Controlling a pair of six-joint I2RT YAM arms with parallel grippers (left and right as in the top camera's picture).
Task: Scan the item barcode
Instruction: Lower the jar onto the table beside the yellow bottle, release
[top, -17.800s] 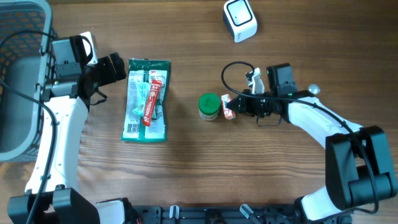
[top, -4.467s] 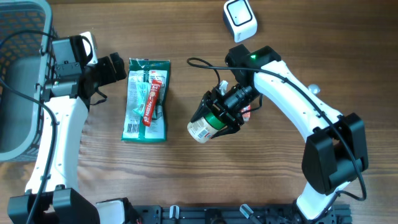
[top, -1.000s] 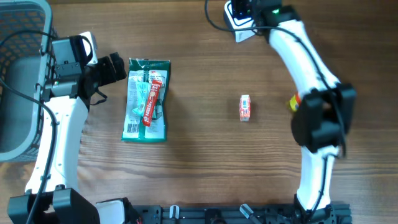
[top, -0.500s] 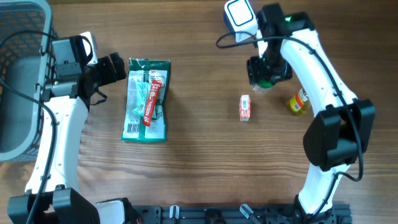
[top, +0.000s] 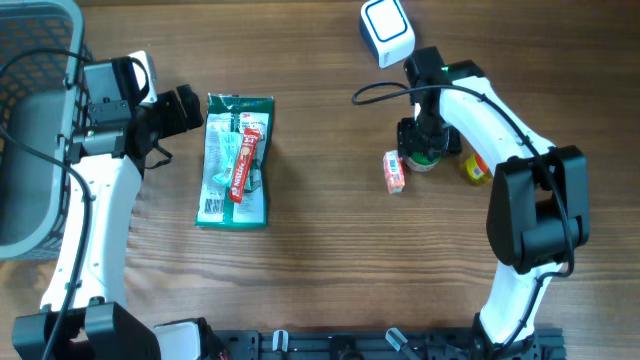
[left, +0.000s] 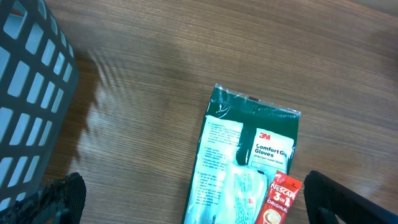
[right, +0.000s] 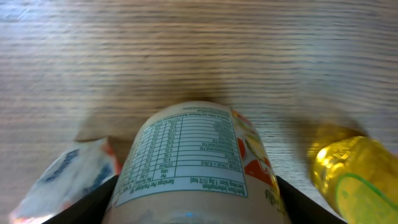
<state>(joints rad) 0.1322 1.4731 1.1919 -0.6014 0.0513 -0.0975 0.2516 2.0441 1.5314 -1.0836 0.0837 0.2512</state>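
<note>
My right gripper (top: 421, 138) is shut on a jar (top: 427, 160) with a green lid, held low over the table between a small orange-and-white packet (top: 394, 172) and a yellow bottle (top: 476, 168). In the right wrist view the jar's nutrition label (right: 189, 155) fills the space between the dark fingers (right: 93, 205), with the packet (right: 65, 180) on the left and the yellow bottle (right: 351, 168) on the right. The white barcode scanner (top: 387, 28) stands at the far edge, behind this arm. My left gripper (top: 186, 108) hangs open at the left, holding nothing.
A green gloves packet (top: 236, 160) with a red coffee sachet (top: 245, 163) on it lies left of centre, to the right of my left gripper (left: 199, 208). A grey basket (top: 30, 120) stands at the far left edge; its wall (left: 31, 93) shows in the left wrist view.
The right arm has come back from the scanner with the jar, down to the spot between the small packet and the yellow bottle. The left arm has not moved.
</note>
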